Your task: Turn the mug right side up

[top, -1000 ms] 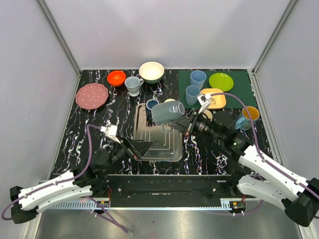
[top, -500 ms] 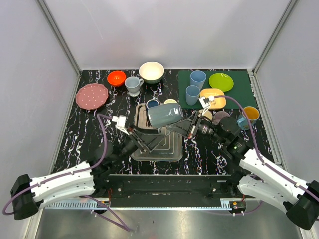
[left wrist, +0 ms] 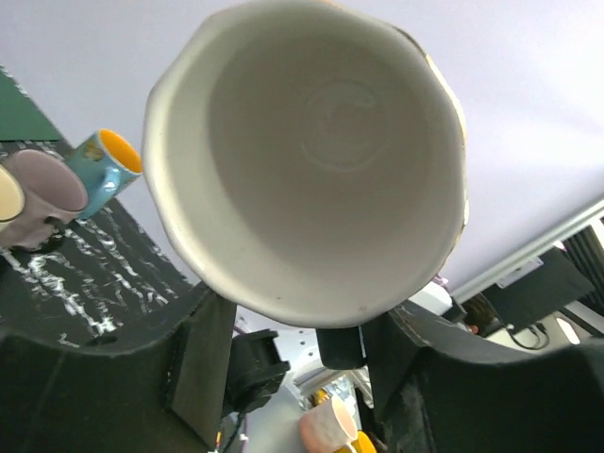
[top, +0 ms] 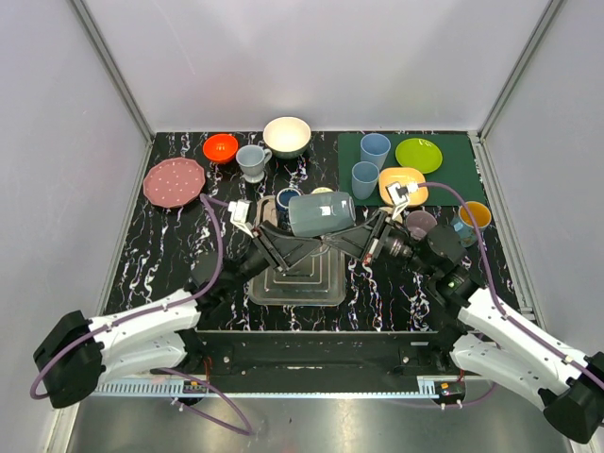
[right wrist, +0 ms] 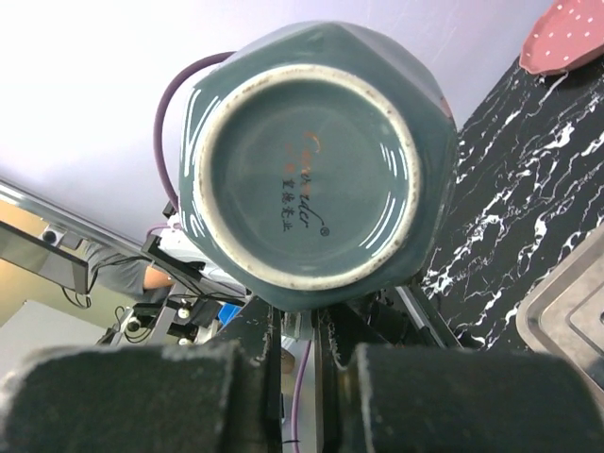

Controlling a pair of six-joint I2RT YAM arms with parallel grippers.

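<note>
One mug (top: 321,213) sideways, R fingers (top: 366,242) clamping it, L fingers (top: 281,251) spread

Both the left arm (top: 132,335) and right arm (top: 514,330) have white shells, black joints and a trailing purple cable (top: 215,260). The left gripper (left wrist: 297,326) and right gripper (right wrist: 297,326) are matte black.

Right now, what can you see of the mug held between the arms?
The mug is grey-blue glazed ceramic, faceted, cream inside, with a bare foot ring and printed mark. It hangs sideways above the tray, mouth toward the left pincer, base toward the right pincer, which grips it from below. Handle hidden.
</note>
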